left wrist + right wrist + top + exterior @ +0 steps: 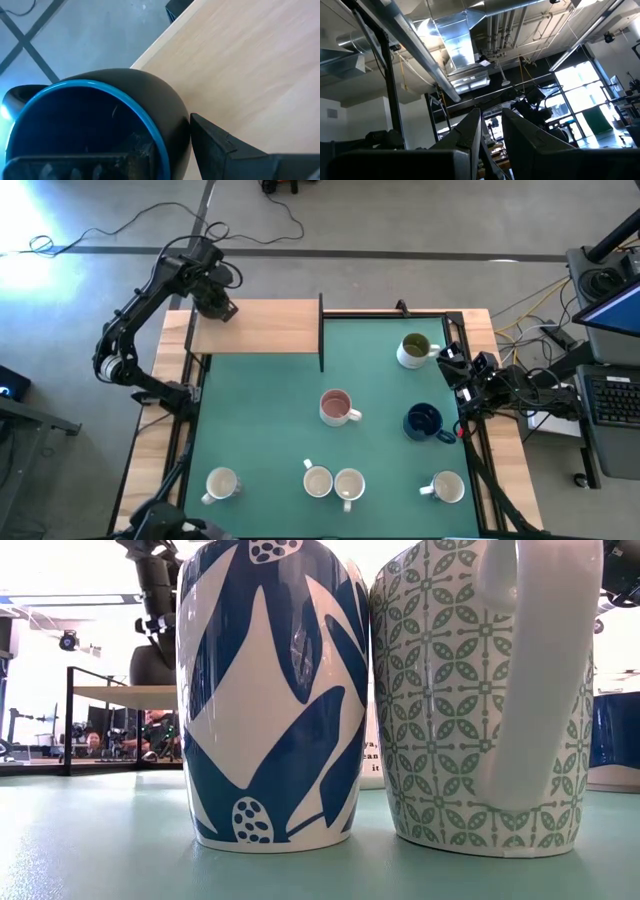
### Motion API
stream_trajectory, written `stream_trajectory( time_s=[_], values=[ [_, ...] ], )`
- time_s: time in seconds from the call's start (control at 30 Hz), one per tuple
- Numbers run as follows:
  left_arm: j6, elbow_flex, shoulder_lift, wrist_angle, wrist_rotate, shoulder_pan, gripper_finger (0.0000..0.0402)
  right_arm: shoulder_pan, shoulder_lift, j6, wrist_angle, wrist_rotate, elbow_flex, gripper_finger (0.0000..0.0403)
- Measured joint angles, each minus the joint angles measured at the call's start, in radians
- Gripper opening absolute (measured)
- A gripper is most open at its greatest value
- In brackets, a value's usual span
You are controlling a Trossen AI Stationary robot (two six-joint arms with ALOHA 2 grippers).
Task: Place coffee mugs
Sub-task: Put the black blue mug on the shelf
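My left gripper (218,307) is shut on a dark mug with a blue rim (100,125), above the left end of the wooden shelf (265,327) at the table's far left. Several more coffee mugs stand upright on the green mat (260,410): an olive-green-inside one (414,348), a pink-inside one (337,407), a dark blue one (424,422), and white ones along the near edge. Closest to the low camera are a blue-flowered mug (270,690) and a green-patterned mug (480,700). My right gripper (491,125) waits at the table's right edge, pointing upward, with a narrow gap between its fingers. My left gripper holds the dark mug by its wall at the rim (170,140), one finger (75,167) inside the mug and the other finger (235,150) outside. The fingers come from above, slanting steeply down. The mug stays upright with its mouth up; I cannot tell whether its bottom rests on the shelf.
A thin black upright divider (321,330) bounds the shelf's right end. Cables lie on the floor beyond the table's far edge. A monitor and keyboard (612,395) stand off the table's right side. The mat's left and middle are bare between the mugs.
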Motion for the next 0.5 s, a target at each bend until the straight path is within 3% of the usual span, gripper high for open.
stream_trajectory(
  time_s=[0.5],
  values=[
    [-0.065,0.049,-0.006,-0.044,0.004,-0.001,0.0086,0.0,0.0,0.0,0.0,0.0,0.0,0.0068]
  ],
)
